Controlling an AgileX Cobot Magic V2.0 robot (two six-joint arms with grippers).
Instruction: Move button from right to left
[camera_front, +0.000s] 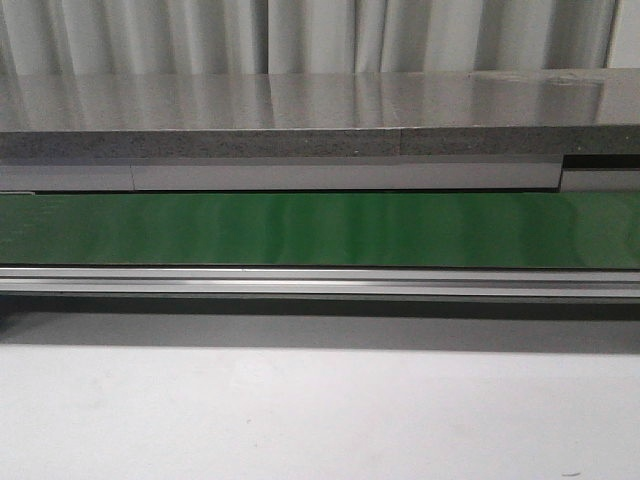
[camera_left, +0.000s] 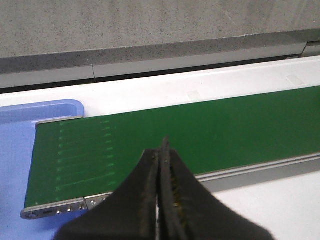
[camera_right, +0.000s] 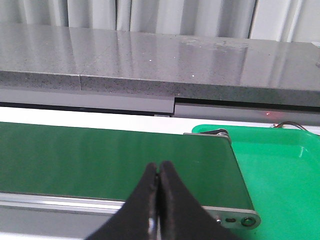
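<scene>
No button shows anywhere on the long green conveyor belt (camera_front: 320, 230); my left gripper (camera_left: 161, 150) and right gripper (camera_right: 158, 172) hang above it, jaws pressed together on nothing; I judge the whole move is left.

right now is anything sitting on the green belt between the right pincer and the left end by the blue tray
Nothing visible: the green conveyor belt looks bare from the shut right pincer to the blue plastic tray. The button itself is in no view.

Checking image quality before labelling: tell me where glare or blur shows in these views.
Front view: soft vertical sheen on the green belt, reflections on the grey counter. Left wrist view: shut left gripper close and soft. Right wrist view: counter glare, shut right gripper blurred.
</scene>
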